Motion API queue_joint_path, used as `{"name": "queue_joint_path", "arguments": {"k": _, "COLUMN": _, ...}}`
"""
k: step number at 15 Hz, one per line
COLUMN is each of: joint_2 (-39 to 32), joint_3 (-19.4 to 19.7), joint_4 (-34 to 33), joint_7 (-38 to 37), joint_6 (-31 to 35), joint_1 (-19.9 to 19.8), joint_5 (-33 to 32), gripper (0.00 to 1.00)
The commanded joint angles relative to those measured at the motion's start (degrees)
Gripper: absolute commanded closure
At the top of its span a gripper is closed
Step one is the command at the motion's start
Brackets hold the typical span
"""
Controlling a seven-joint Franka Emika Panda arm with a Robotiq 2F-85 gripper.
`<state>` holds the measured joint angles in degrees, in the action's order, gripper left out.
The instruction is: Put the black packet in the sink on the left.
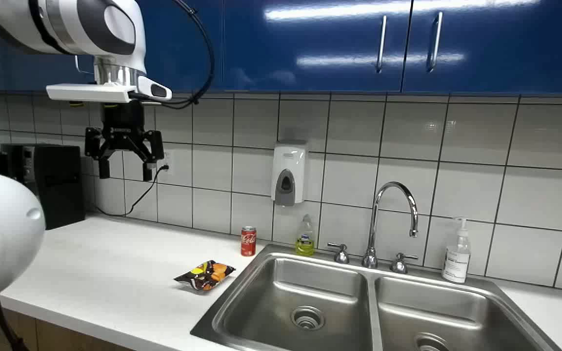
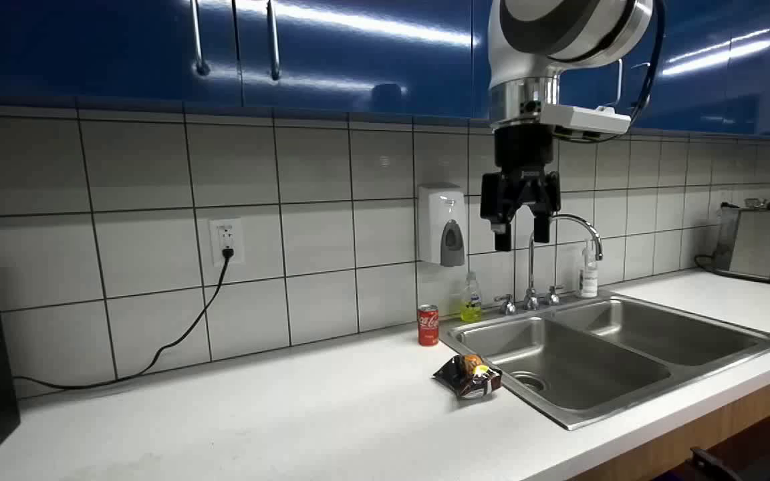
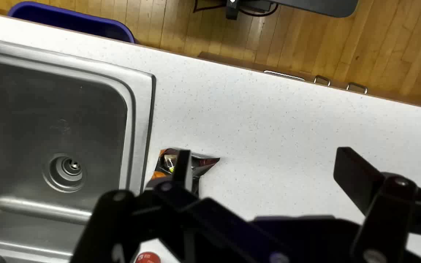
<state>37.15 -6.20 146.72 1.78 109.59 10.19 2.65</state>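
Presently, in an exterior view, the black packet (image 1: 206, 276) with orange print lies on the white countertop (image 1: 115, 258), just beside the double-bowl steel sink (image 1: 339, 302); contact between the two cannot be determined. The Robotiq gripper (image 1: 126, 170) hangs above the countertop, jaws apart. In an exterior view, a Coca-Cola can (image 2: 428, 326) stands upright near the packet. In the wrist view, the fingers (image 3: 181, 168) stand wide apart and one partly hides the packet.
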Motion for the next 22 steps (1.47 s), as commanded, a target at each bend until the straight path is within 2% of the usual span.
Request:
{"name": "queue_joint_path", "arguments": {"k": 1, "joint_2": -0.1, "joint_3": -0.2, "joint_4": -0.1, "joint_7": 0.1, "joint_6": -0.1, "joint_1": -0.3, "joint_5": 0.1, "gripper": 0.0}}
{"name": "queue_joint_path", "arguments": {"k": 9, "joint_2": -0.6, "joint_3": -0.2, "joint_4": -0.1, "joint_7": -0.1, "joint_6": 0.4, "joint_1": -0.5, "joint_5": 0.1, "gripper": 0.0}}
{"name": "queue_joint_path", "arguments": {"k": 17, "joint_2": -8.1, "joint_3": 0.3, "joint_4": -0.9, "joint_7": -2.9, "joint_6": 8.5, "joint_1": -3.9, "joint_5": -1.3, "gripper": 0.0}}
{"name": "queue_joint_path", "arguments": {"k": 22, "joint_2": -15.1, "joint_3": 1.0, "joint_4": -1.3, "joint_7": -3.5, "joint_6": 16.3, "joint_1": -5.8, "joint_5": -2.1, "gripper": 0.0}}
